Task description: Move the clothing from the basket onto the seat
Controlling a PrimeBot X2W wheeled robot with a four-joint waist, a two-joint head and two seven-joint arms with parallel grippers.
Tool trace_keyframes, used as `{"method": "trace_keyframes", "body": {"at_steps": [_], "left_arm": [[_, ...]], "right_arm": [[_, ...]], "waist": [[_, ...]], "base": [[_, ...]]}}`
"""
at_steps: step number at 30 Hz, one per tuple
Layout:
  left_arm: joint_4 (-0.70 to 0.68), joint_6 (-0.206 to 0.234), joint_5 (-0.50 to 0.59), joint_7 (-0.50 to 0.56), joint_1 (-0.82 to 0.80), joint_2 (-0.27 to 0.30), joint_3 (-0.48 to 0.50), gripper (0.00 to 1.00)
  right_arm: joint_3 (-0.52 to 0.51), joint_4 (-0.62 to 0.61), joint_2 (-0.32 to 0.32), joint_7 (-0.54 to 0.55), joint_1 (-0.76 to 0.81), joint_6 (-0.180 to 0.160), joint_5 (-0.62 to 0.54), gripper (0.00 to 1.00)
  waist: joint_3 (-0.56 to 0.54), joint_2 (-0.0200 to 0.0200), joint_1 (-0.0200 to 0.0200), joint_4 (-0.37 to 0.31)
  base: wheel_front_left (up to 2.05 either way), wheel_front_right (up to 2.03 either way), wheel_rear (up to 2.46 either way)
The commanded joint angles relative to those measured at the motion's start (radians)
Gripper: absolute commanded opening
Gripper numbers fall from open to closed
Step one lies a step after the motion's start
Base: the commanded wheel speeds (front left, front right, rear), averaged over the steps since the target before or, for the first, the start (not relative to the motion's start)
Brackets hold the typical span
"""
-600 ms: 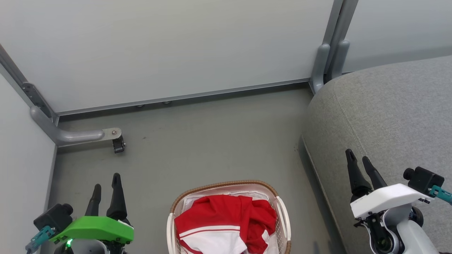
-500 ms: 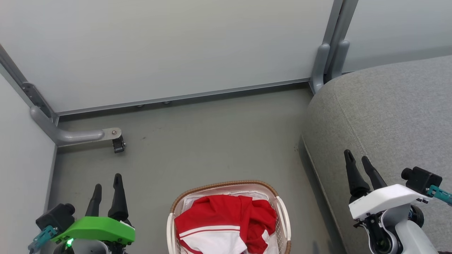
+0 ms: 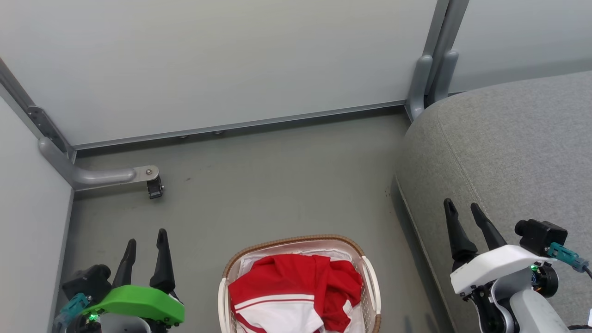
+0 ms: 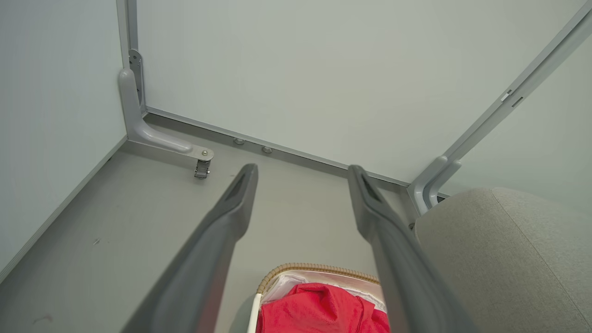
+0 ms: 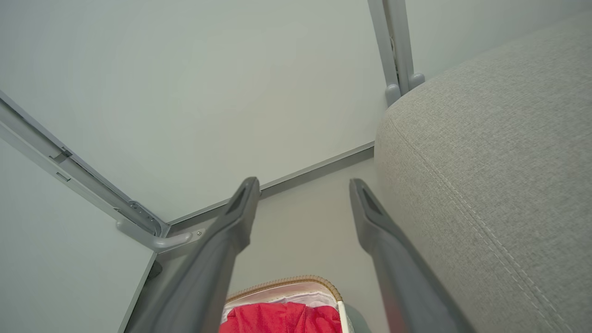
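On the floor (image 3: 277,185): clothing (image 3: 296,282) heaped in the basket (image 3: 286,241), seat (image 3: 508,138) nearby.
Left gripper (image 3: 147,236) and right gripper (image 3: 461,203) spread wide, holding nothing.

Open floor (image 3: 277,185) lies between the basket (image 3: 296,240) and the back panel (image 3: 231,60), free for passage. The basket's top is open from above, with the clothing (image 3: 296,282) heaped inside it. On its right the seat (image 3: 508,152) stands close, leaving a narrow floor strip between. A grey bracket foot (image 3: 115,175) juts from the left corner, well apart from the basket. The left gripper (image 3: 147,237) stands over bare floor and the right gripper (image 3: 461,204) over the seat's edge, both with jaws apart
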Motion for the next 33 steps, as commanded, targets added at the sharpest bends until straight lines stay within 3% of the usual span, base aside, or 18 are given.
{"method": "trace_keyframes", "body": {"at_steps": [1, 33], "left_arm": [[-0.004, -0.003, 0.025, -0.009, 0.001, 0.006, -0.002, 1.00], [0.039, -0.005, 0.278, -0.078, 0.030, 0.002, -0.009, 1.00]], "right_arm": [[0.004, -0.004, -0.010, -0.012, -0.013, 0.000, -0.029, 1.00], [0.032, 0.056, -0.014, -0.079, 0.001, 0.001, -0.293, 1.00]], "waist": [[0.001, -0.0001, 0.0000, 0.000], [-0.002, -0.0001, 0.0000, 0.002]], "base": [[0.00, 0.00, 0.00], [0.00, 0.00, 0.00]]}}
